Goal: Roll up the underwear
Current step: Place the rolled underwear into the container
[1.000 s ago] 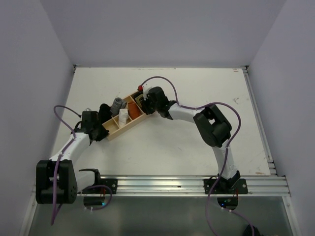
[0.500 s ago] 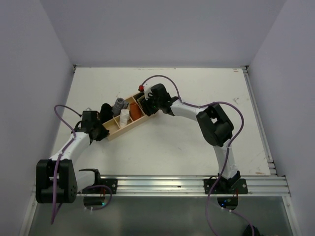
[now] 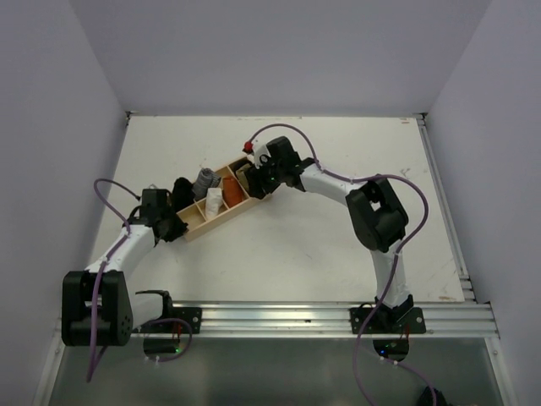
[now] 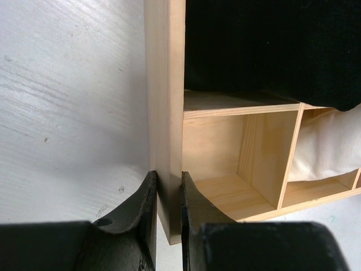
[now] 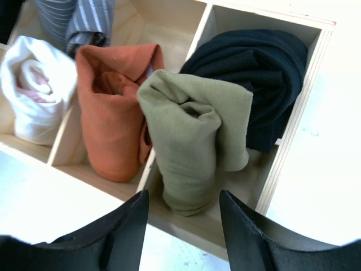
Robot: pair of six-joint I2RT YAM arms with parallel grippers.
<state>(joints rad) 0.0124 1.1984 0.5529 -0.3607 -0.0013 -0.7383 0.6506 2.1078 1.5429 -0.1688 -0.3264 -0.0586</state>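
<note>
Tucked upright as a tight roll in the far-right compartment of the wooden tray [image 4: 166, 84], pressed against a dark navy roll [image 5: 265, 68] that likely keeps it from unfurling: the underwear [image 5: 192, 141]. Spread wide just above it, gripping nothing: the right gripper [image 5: 183, 203]. Clamped shut on the tray's near-left wall, probably to steady it: the left gripper [image 4: 168, 186].

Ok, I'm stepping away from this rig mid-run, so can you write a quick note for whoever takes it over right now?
Left gripper: shut on the wooden box, pinching its side wall.
Right gripper: open, just above the underwear, not touching it.
Underwear: rolled, standing in the box's end compartment beside a dark roll.
Done: rolling and stowing, by the look of it.
Left: probably only drawing both arms back.
</note>
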